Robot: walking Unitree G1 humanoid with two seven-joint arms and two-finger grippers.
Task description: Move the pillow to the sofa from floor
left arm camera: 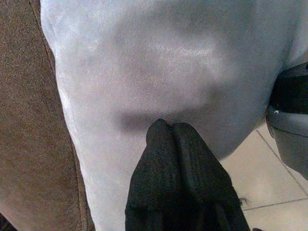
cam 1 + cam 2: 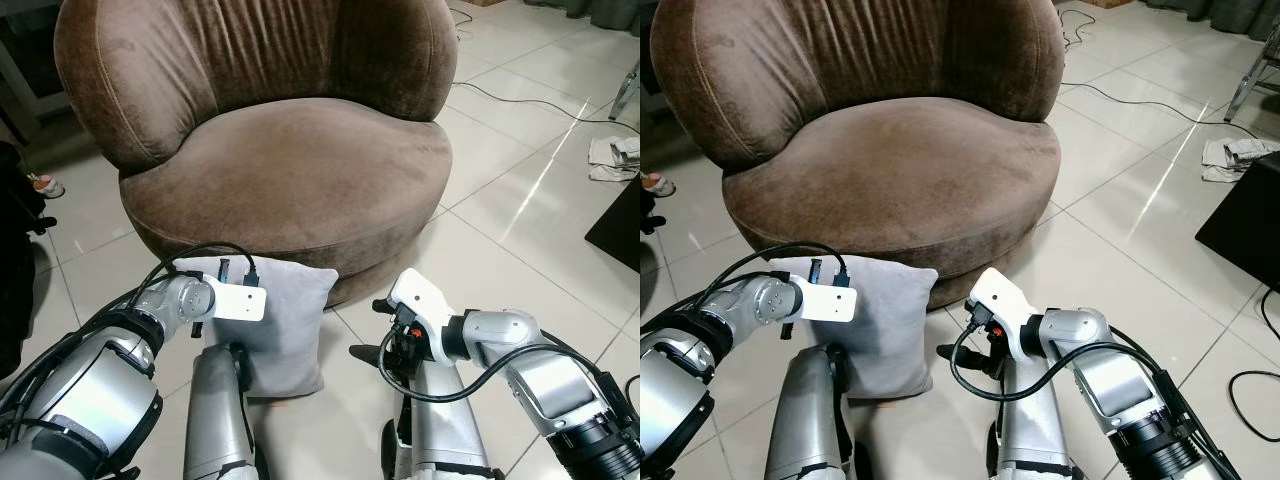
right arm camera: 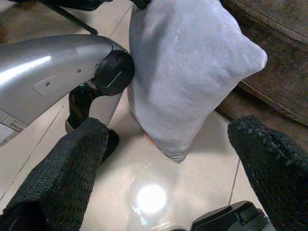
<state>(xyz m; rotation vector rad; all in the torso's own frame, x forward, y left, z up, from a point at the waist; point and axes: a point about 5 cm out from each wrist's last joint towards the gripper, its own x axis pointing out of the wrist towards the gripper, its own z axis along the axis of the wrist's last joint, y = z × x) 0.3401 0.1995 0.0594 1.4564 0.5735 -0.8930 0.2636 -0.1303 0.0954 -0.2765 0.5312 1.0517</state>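
At lower left, your left gripper [image 1: 166,126], fingers pressed together against the pillow [image 2: 275,325], holds nothing, your right gripper [image 3: 168,159] gapes empty; a lift may topple it.

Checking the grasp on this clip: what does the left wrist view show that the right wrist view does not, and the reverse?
Left wrist view: the left claw with its fingers together, pressed into the face of the grey pillow, which dents around them. Right wrist view: the right claw spread wide, short of the pillow's corner, with glossy floor tiles between its fingers and a silver robot leg beside the pillow. Both: the pillow standing on the floor against the brown sofa.
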